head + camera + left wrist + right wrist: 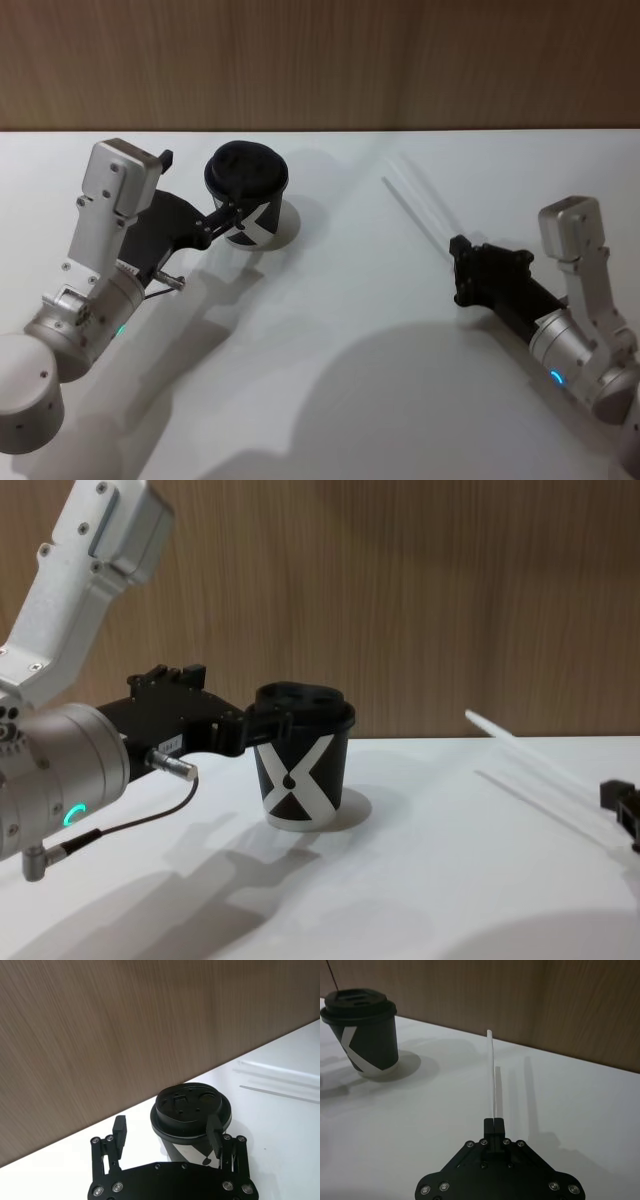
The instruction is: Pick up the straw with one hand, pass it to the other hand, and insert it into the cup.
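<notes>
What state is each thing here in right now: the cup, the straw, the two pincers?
Cup: upright, lid on, no straw in it.
Straw: held by one end, tilted upward.
Left pincer: open, beside the cup.
Right pincer: shut on the straw.

Upright lidded cup, slanted white straw
</notes>
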